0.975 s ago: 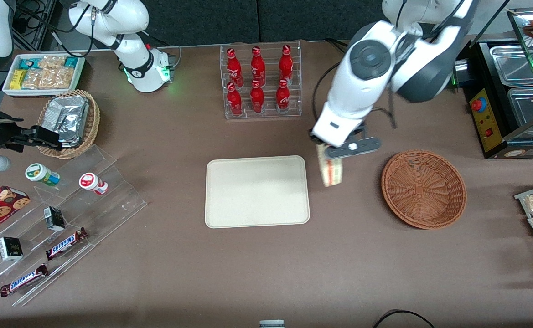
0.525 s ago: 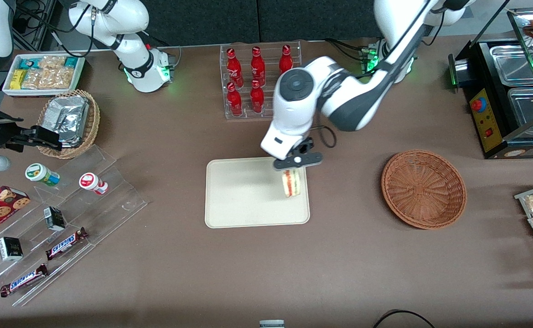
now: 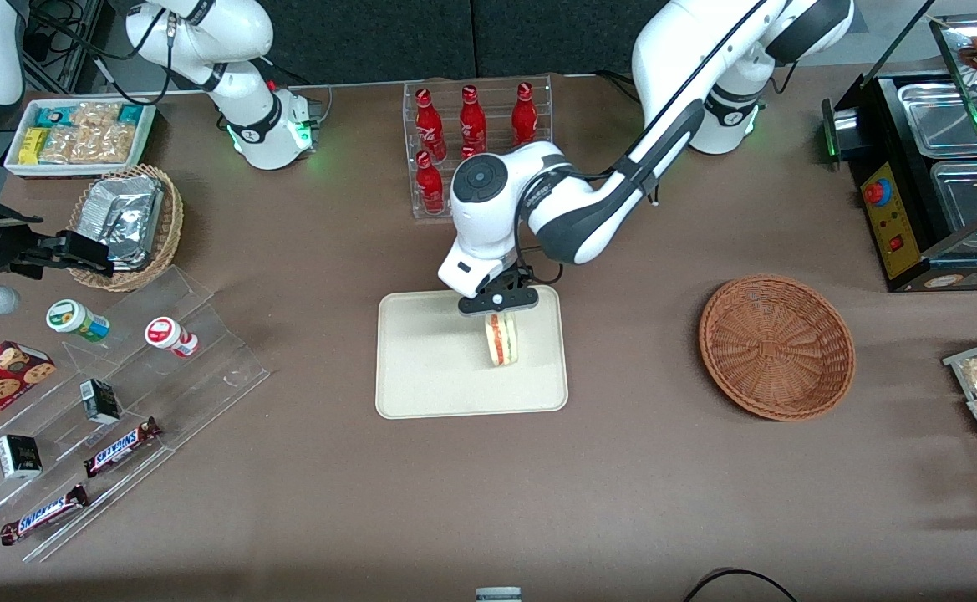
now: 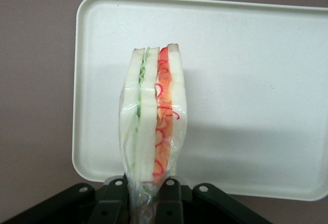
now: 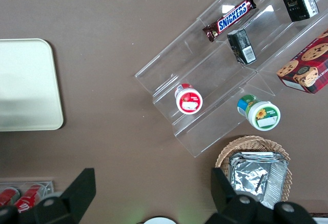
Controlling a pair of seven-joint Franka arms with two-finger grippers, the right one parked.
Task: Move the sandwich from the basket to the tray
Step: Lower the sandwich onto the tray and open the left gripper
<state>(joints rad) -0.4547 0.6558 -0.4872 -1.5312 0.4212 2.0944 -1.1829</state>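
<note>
Moved: gripper (image 3: 498,306) carried the sandwich (image 3: 501,339) farther over the tray (image 3: 421,368)
Fingers: clamped on sandwich's wrapped end
Sandwich: hung above tray
Basket (image 3: 776,346): toward working arm's end

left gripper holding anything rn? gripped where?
Yes. The gripper is shut on the sandwich, pinching one end of the wrapped wedge; the rest hangs over the tray.

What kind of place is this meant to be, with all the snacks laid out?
Probably a mock snack counter in a lab: red cola bottles in a clear rack, chocolate bars on clear acrylic steps, a glass-fronted food warmer. The pincer holds a wrapped triangular sandwich over the cream rectangular tray.
</note>
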